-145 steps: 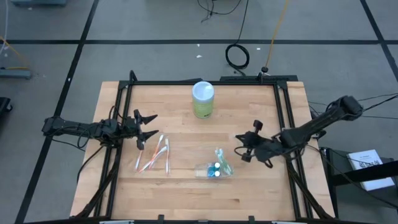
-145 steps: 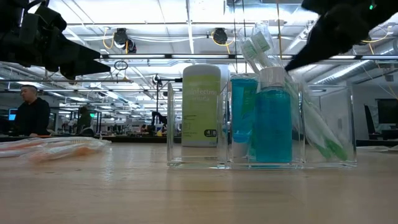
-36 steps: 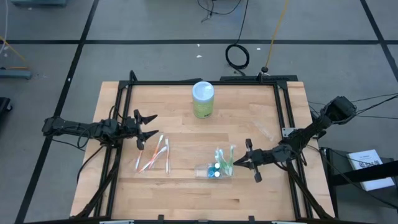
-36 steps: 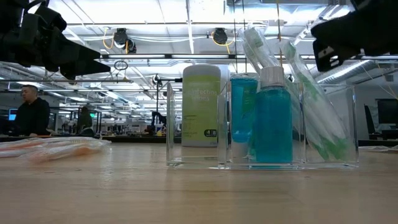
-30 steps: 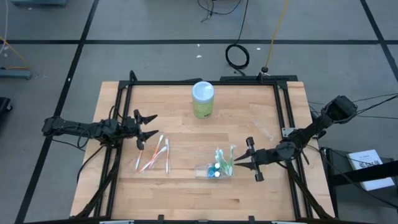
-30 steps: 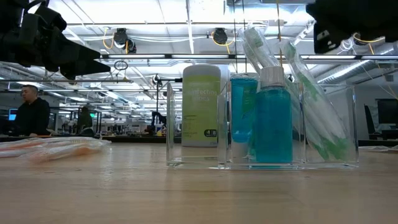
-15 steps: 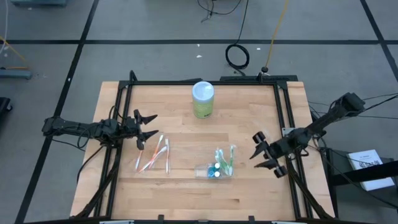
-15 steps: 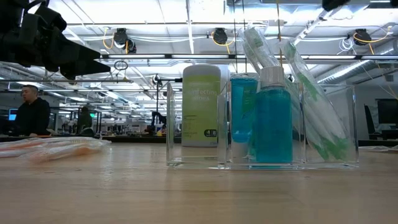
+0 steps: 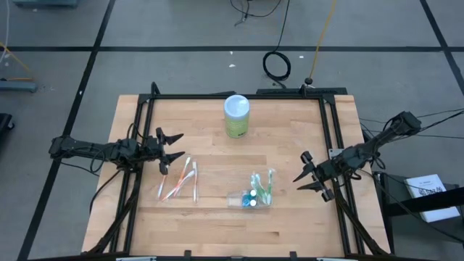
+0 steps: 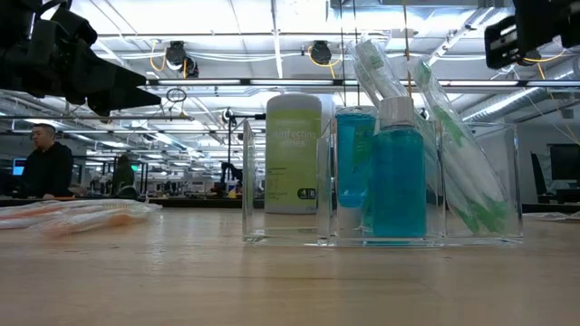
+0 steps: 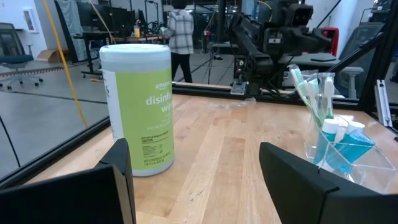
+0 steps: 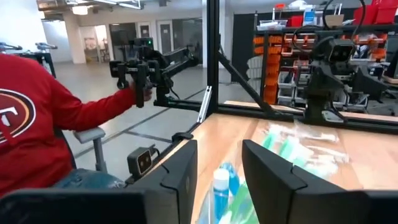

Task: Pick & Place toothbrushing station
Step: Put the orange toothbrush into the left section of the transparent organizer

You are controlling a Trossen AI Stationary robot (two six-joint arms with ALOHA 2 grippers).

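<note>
High view: the clear organizer (image 9: 254,197) is seen on the wooden table (image 9: 217,225), toward the near-right part, w/ green-and-white toothbrushes (image 9: 264,184) and white-capped bottles (image 9: 250,196) stood in it; the right gripper (image 9: 307,176) is held just to its right, apart from it, fingers spread and nothing between them. The left gripper (image 9: 171,148) is parked at the table's left side, fingers wide apart and empty, w/ a loose bunch of wrapped toothbrushes (image 9: 180,181) lying near it. A green wipes canister (image 9: 236,116) is stood upright near the far edge. Low view: the organizer (image 10: 381,181) is shown at centre, a blue mouthwash bottle (image 10: 397,172) and a blue tube (image 10: 354,167) inside, toothbrushes (image 10: 453,145) leaned in the right-hand compartment, the canister (image 10: 293,154) behind it, wrapped brushes (image 10: 82,215) at left; a seated person (image 10: 45,163) is seen in the room beyond. Left wrist view: the canister (image 11: 137,106) and organizer (image 11: 339,146) are framed past the spread fingers (image 11: 298,180). Right wrist view: the parted fingers (image 12: 273,174) are pointed at the bottles (image 12: 221,183), w/ a person's red sleeve (image 12: 56,106) at the side
</note>
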